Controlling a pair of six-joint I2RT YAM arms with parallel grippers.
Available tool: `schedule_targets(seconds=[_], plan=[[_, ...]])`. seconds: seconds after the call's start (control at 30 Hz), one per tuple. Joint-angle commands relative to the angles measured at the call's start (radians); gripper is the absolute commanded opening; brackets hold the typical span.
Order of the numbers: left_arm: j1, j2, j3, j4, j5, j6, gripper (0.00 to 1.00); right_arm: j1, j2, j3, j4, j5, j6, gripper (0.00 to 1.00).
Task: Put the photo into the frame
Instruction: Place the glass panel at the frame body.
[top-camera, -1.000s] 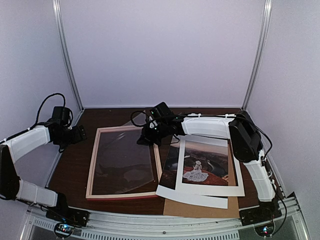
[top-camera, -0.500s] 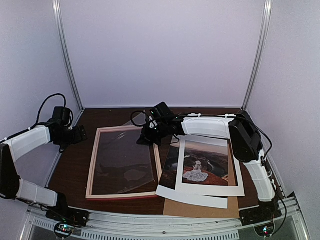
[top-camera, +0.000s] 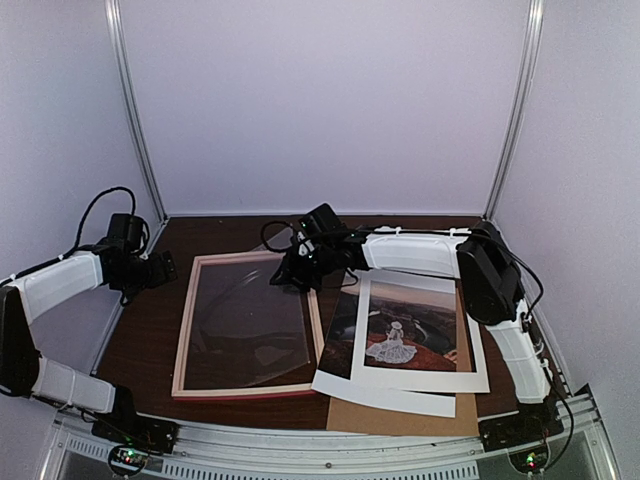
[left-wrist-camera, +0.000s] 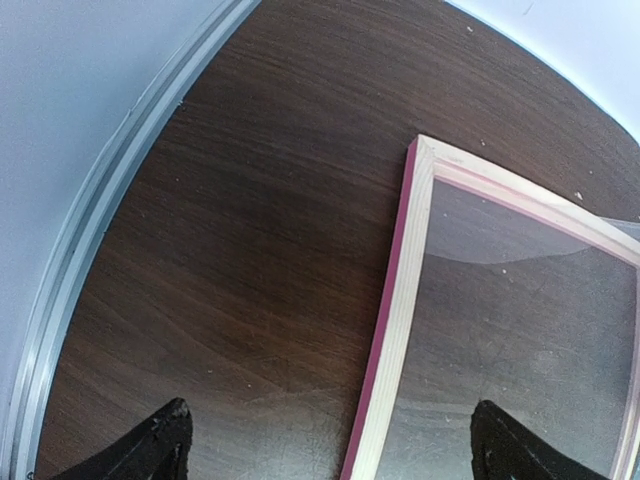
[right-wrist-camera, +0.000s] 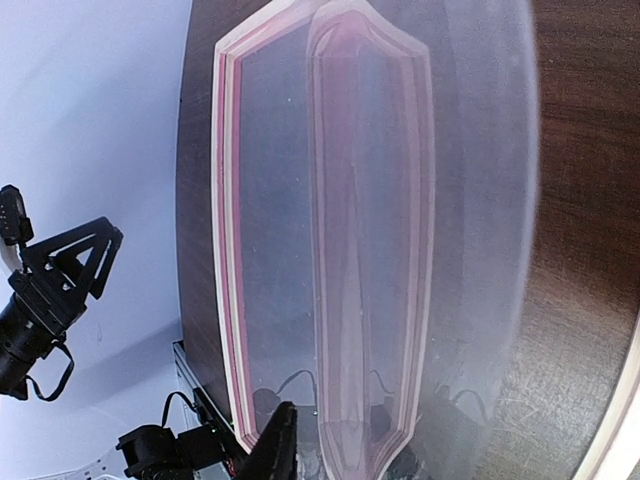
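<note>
At the left edge of the table the left gripper (top-camera: 163, 268) hung with fingers spread wide, holding nothing, just beside the frame (top-camera: 186, 330), which lay flat with a clear sheet (top-camera: 250, 320) bowed up at its far end. Over the frame's far right corner sat the right gripper (top-camera: 287, 275), jaws impossible to read, while the photo (top-camera: 405, 330) lay outside the frame to the right, under a white mat (top-camera: 390, 398). Best to lift straight up there, so the sheet settles flat inside the moulding first

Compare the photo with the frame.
The frame lies left on the dark table; the photo lies right, over a brown board. The frame is a hollow pale-wood border edged pink; the photo is a printed sheet showing a white-dressed figure. Both are rectangular and lie flat.
</note>
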Motion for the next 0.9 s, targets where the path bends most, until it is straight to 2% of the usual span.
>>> schedule_targets(seconds=[0.0,0.17,0.4,0.67,0.87], plan=[[-0.01,0.009,-0.011,0.037,0.011,0.013,0.98,0.004,0.024,0.05,-0.026,0.025,-0.009,0.27],[-0.019,0.015,-0.006,0.041,0.015,0.014,0.97,0.005,0.035,0.069,-0.078,0.04,-0.022,0.34],[-0.06,0.036,-0.004,0.059,0.036,0.02,0.98,0.004,0.044,0.075,-0.125,0.056,-0.032,0.5],[-0.076,0.128,0.008,0.031,0.019,0.054,0.95,0.004,0.049,0.085,-0.151,0.069,-0.054,0.66],[-0.076,0.17,0.018,0.03,0.011,0.071,0.93,0.003,0.049,0.084,-0.174,0.08,-0.067,0.73]])
